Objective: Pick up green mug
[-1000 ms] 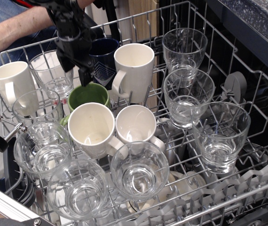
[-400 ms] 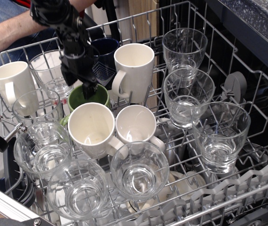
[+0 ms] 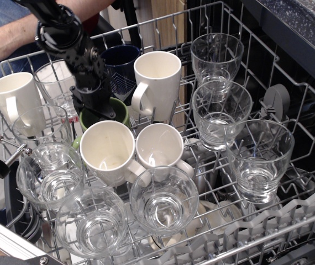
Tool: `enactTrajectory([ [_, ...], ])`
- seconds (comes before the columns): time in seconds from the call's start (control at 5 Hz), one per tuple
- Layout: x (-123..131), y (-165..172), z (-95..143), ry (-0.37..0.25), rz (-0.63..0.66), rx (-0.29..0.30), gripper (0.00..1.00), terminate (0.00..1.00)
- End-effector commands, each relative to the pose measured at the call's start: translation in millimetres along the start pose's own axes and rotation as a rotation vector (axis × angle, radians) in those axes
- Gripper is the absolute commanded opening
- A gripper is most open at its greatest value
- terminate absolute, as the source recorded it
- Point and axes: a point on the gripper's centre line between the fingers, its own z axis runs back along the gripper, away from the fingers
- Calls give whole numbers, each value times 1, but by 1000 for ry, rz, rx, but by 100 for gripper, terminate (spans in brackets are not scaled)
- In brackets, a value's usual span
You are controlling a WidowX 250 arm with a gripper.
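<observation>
The claw (image 3: 98, 109) has dropped further than a moment ago and now sits at the mouth of the green mug (image 3: 120, 112), its black fingers reaching down into the opening; whether they are spread or pinching the rim cannot be told, since the black body hides the tips. A second ago it hung higher and a little farther back, left of the dark navy mug (image 3: 122, 59), above the back of the green one; since then the arm (image 3: 63, 41) has swung lower and slightly left, covering more of the green opening.

The green mug stands in the dishwasher rack (image 3: 163, 22), left of centre, with only its right rim and a sliver of its left side showing. Just in front of it lies a tilted white mug (image 3: 108, 150), with a second white mug (image 3: 160, 148) to that one's right. Behind and right stands a tall white mug (image 3: 157, 83). Clear glasses (image 3: 219, 113) fill the right side and near edge. Nothing else in the rack has shifted.
</observation>
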Motion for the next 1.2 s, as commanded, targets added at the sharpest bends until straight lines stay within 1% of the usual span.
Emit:
enactTrajectory([
  [0.0,10,7,20,-35,41,33,0,0],
  [0.2,17,10,22,-29,53,18,0,0],
  [0.4,55,31,28,6,88,-16,0,0],
  [0.6,76,33,48,58,145,-52,0,0],
  [0.8,80,35,68,75,147,-79,0,0],
  [1.0,76,39,81,65,138,-102,0,0],
])
